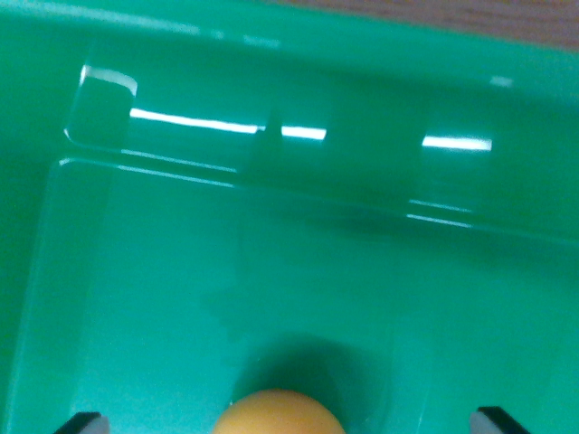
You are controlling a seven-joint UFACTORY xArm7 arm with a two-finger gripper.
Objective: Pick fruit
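Fruit (277, 414) sits orange at the near edge, on the floor of the green tub (298, 271), and the gripper (291, 423) straddles it, fingers (83, 423) spread wide (nothing held). Best bet: drop straight down, stay centred, then squeeze gently.

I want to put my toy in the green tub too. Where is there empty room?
Most of the green tub's floor is bare, from the far wall down to the orange fruit. The only crowded spot is the picture's bottom edge, where the fruit sits between the gripper's two dark fingertips.
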